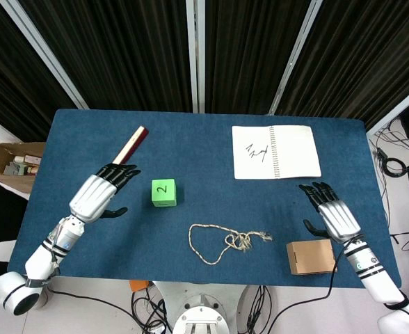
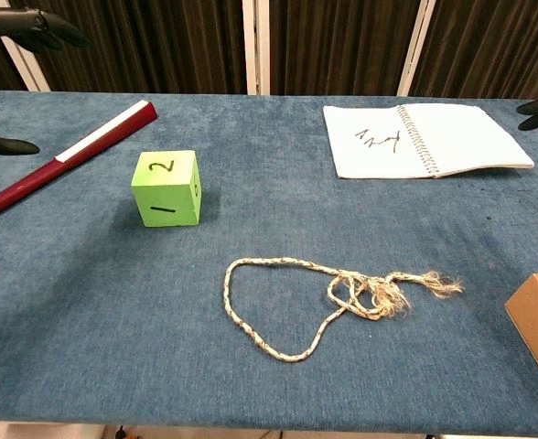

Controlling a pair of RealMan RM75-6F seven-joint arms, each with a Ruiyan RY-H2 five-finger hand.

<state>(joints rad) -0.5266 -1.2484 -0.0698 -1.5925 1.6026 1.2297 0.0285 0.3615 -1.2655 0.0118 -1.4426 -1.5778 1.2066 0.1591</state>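
Left robot hand (image 1: 99,191) hangs above the blue worktop (image 1: 204,139), fingers spread, holding nothing; its fingertips lie over the near end of a closed red fan (image 1: 131,145), with a green cube (image 1: 163,192) marked 2 just to its right. Right robot hand (image 1: 332,214) is likewise spread and holding nothing, just beyond a small cardboard box (image 1: 310,257) and below an open notebook (image 1: 275,152). A knotted rope (image 1: 225,242) lies between cube and box.
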